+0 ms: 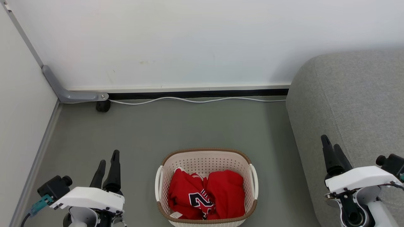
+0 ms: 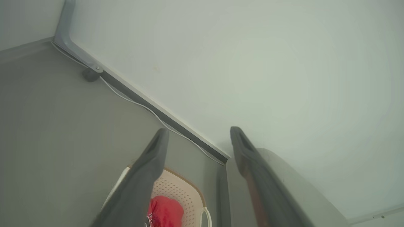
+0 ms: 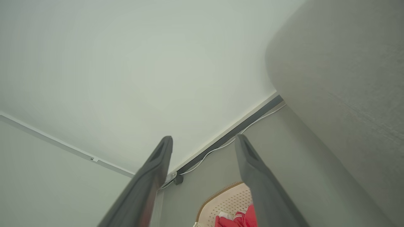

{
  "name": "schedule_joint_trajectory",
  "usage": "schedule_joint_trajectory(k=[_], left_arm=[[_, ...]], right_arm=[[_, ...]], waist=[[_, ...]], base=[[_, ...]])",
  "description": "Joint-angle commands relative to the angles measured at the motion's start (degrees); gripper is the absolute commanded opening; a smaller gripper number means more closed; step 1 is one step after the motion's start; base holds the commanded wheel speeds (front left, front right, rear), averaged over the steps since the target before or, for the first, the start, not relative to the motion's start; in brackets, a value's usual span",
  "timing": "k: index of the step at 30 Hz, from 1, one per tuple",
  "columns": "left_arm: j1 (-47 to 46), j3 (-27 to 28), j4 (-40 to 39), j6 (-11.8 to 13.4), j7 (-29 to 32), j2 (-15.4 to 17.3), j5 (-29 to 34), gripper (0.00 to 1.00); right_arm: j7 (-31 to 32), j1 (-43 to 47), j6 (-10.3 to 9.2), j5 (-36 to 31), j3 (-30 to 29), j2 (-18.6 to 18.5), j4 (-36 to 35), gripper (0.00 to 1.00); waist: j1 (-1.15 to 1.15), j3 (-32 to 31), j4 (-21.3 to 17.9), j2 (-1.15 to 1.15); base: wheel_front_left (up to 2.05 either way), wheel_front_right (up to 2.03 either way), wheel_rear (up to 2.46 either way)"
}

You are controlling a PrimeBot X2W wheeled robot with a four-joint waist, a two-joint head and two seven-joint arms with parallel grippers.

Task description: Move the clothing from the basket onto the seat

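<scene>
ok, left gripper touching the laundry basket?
Apart. The head view shows a strip of bare grey floor between the left gripper, which is open, and the laundry basket.

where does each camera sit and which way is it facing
head view: on the head, facing forward-down at basket, clothing, seat; left gripper and right gripper at lower corners.
left wrist view: left wrist, facing the wall along its own open fingers.
right wrist view: right wrist, facing the wall along its own open fingers.
shared: all catch the basket.
</scene>
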Motion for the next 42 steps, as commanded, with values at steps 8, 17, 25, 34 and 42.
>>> schedule_joint_trajectory(k=[8,17,25,34,42], left_arm=[[-4.79,1.21,0.79,-0.17,-2.12,0.60,8.54,1.00],[-6.44,0.82,2.58,-0.21,-3.81,0.65,16.65,1.00],[-7.55,0.68,3.37,-0.25,-4.99,0.70,21.73,1.00],[-8.32,0.58,4.20,-0.31,-6.51,0.97,28.59,1.00],[-9.45,-0.13,5.05,-0.39,-7.86,1.20,34.31,1.00]], right_arm=[[-2.15,-4.37,0.32,-8.62,1.12,-1.18,1.07,1.00],[-3.83,-6.32,0.34,-17.03,2.68,-1.43,3.73,1.00],[-5.00,-7.70,0.36,-21.69,3.71,-1.64,4.80,1.00],[-6.51,-9.07,0.38,-27.86,4.58,-2.15,5.72,1.00],[-7.86,-10.46,0.39,-33.39,5.34,-2.50,6.38,1.00]], waist=[[0.00,-0.04,-0.08,0.00],[0.00,0.00,-0.12,0.00],[0.00,0.11,-0.11,0.00],[0.00,-0.03,-0.30,0.00],[0.00,0.10,-0.65,0.00]], base=[[0.00,0.00,0.00],[0.00,0.00,0.00],[0.00,0.00,0.00],[0.00,0.00,0.00],[0.00,0.00,0.00]])
